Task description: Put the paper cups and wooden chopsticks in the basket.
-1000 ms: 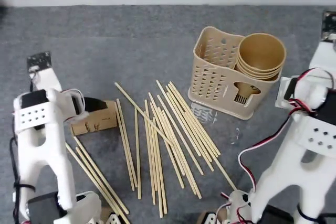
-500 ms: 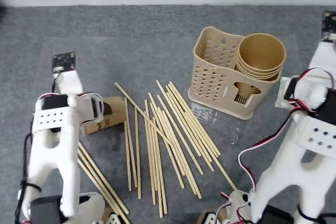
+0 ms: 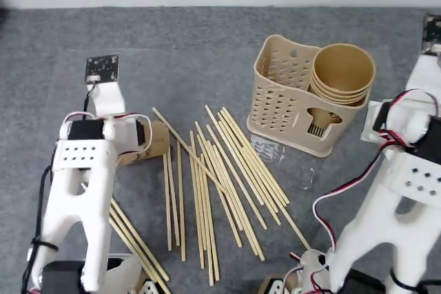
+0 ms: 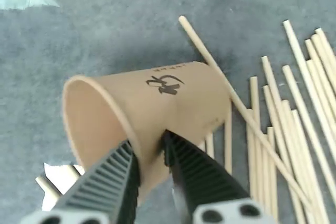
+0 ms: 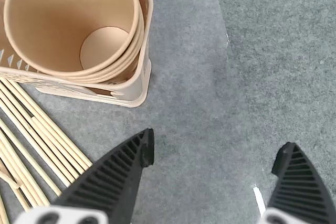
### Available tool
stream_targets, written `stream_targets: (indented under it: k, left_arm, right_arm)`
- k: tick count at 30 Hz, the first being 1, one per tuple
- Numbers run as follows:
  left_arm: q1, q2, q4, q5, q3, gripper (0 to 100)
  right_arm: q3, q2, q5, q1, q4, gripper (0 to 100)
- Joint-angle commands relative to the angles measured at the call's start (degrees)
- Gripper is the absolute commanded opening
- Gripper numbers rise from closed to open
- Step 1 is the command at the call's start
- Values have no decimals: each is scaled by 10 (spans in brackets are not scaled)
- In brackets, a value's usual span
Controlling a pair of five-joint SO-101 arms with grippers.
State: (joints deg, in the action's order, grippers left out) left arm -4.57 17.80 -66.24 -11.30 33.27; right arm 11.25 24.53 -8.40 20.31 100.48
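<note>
**Left arm shifted toward 2 o'clock with cup in grip**

Clock directions refer to the high view, with 12 o'clock at the far table edge.

1. Since the earlier frames the left arm (image 3: 83, 170) has travelled toward 2 o'clock, taking the paper cup (image 4: 157, 98) with it. The right arm has not moved.
2. The left gripper (image 4: 148, 145) is nearly closed, pinching the cup wall at the rim. One finger appears to sit inside the mouth and the other outside. This hold suits a thin-walled cup lying on its side.
3. The cup lies at 9 o'clock from the loose chopsticks (image 3: 213, 177), with its base close to the nearest sticks. Whether it is clear of the mat (image 3: 207, 32) cannot be told.
4. The chopsticks fan across the centre, running roughly from 11 o'clock to 5 o'clock. Their far ends stop just short of the basket (image 3: 279, 94).
5. The basket stands at 2 o'clock from the pile. Its 3 o'clock compartment holds the stacked cups (image 3: 342, 67). The 9 o'clock compartment looks empty.
6. The open mat at 12 o'clock gives a carry path that does not cross the sticks.
7. The right gripper (image 5: 218, 148) hangs wide open and empty at 4 o'clock from the basket.
</note>
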Motion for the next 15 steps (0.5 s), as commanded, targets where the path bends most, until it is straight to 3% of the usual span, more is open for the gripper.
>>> stream_targets:
  k: [1,7,15]
  left_arm:
    - [13,7,-45,-24,-70,13]
    - [62,7,-114,-57,-192,13]
    - [135,7,-139,-110,-352,13]
  right_arm:
    - [18,13,-17,23,15,370]
    - [46,13,-61,85,15,369]
    - [49,13,-124,206,15,369]
